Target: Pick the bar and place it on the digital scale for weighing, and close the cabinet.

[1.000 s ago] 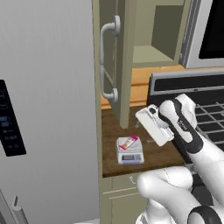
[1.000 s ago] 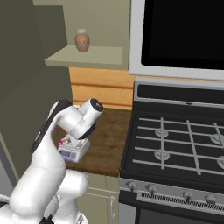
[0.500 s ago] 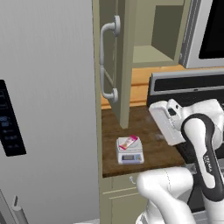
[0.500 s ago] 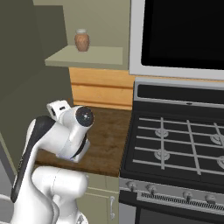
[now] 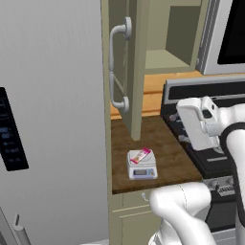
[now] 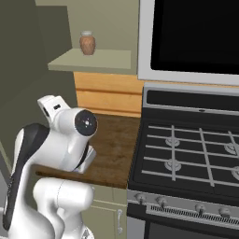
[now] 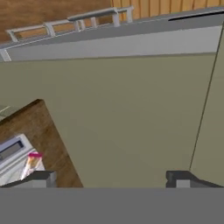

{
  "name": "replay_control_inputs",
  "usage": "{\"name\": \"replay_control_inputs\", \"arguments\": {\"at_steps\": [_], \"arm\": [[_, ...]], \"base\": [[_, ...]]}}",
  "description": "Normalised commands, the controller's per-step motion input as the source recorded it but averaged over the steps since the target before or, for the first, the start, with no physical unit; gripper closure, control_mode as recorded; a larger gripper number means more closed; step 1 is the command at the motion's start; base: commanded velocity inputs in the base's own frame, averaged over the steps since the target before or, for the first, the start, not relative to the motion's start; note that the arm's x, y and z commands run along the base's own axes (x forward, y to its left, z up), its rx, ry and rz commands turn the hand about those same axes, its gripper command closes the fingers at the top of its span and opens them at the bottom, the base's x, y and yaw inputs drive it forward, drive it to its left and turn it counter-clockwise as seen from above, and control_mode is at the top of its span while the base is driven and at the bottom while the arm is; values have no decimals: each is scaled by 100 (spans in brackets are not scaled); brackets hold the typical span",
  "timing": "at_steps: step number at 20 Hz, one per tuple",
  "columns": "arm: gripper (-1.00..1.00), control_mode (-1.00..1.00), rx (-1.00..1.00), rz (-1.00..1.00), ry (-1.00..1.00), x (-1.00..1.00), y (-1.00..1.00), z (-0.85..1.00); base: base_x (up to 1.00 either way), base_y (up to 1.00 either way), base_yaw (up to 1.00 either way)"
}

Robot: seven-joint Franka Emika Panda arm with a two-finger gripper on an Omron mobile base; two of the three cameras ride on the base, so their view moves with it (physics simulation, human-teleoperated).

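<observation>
Bar [image 5: 140, 155] lies on top of the digital scale [image 5: 142, 164], angled across its platform; pink-magenta end twd the back-right corner, other pink-magenta end twd the front-left. Scale sits on the wood countertop [image 5: 162, 143], near its front edge, display panel facing front. In hand view, bar [image 7: 31, 164] and scale [image 7: 15, 155] show at lower left, on the counter corner.

Cabinet door [image 5: 119, 67] stands open, swung out over the counter, just behind and above the scale; its curved light-grey handle [image 5: 116, 71] faces the refrigerator [image 5: 52, 119]. Inside, cabinet shelf [image 6: 93, 59] carries a small brown jar [image 6: 87, 42], seen from right base view.

Gripper [image 7: 111, 179] released: fingers [image 7: 37, 177] stand wide apart w/ nothing between them, pointed at the olive side panel beside the refrigerator, well apart from the scale. Arm's hand [image 5: 198, 122] hovers right of the scale, high above the counter, left of the stove. Microwave [image 6: 191, 37] hangs above the stove, right of the cabinet.
</observation>
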Motion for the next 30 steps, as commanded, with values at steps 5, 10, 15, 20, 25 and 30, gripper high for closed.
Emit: {"name": "replay_control_inputs", "arguments": {"at_steps": [5, 10, 15, 20, 25, 30], "arm": [[-100, -100, 10, 0, -18, -45, 37, 8], [-100, -100, 12, 0, -5, -32, 58, 0], [-100, -100, 21, 2, 0, -29, 44, 0], [-100, -100, 26, 1, -1, -52, 26, 5], [-100, -100, 14, 0, -2, -35, 46, 0], [-100, -100, 10, 0, -4, -38, 35, 0]], "base": [[0, 0, 0], [0, 0, 0], [0, 0, 0], [0, 0, 0], [0, 0, 0], [0, 0, 0]]}}
